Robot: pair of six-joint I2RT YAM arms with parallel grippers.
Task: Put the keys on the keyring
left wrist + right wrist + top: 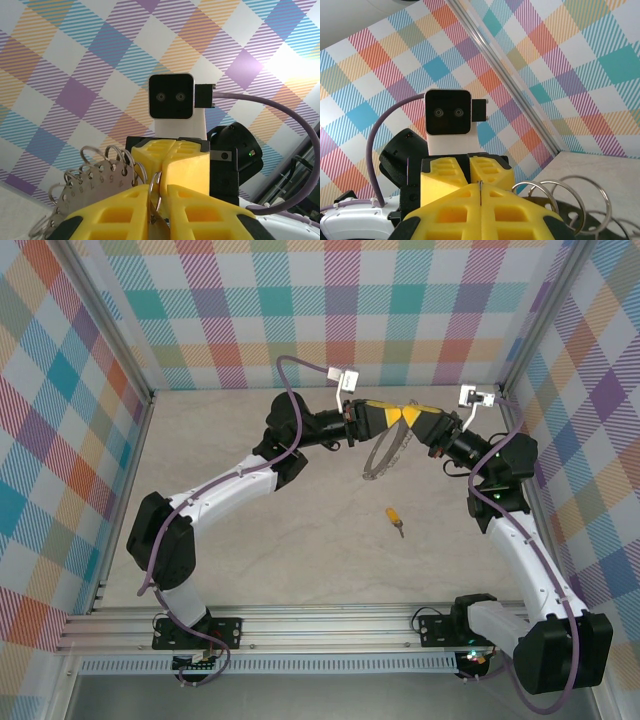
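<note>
The keyring [383, 455], a thin dark ring fringed with silvery wire loops, hangs above the table between both grippers. My left gripper [400, 414] and right gripper [418, 418] meet tip to tip over its upper end. In the left wrist view, my left gripper [159, 200] is partly open around one wire loop, and the numbered rim of the keyring [95, 182] spreads to the left. In the right wrist view, my right gripper [480, 192] is shut on a thin metal edge of the keyring [580, 215]. The key [395, 519], with its yellow-orange head, lies loose on the table below the ring.
Plaid walls enclose the beige table [250, 540] at the back and on both sides. An aluminium rail [300, 625] runs along the near edge by the arm bases. Open tabletop lies left of and in front of the key.
</note>
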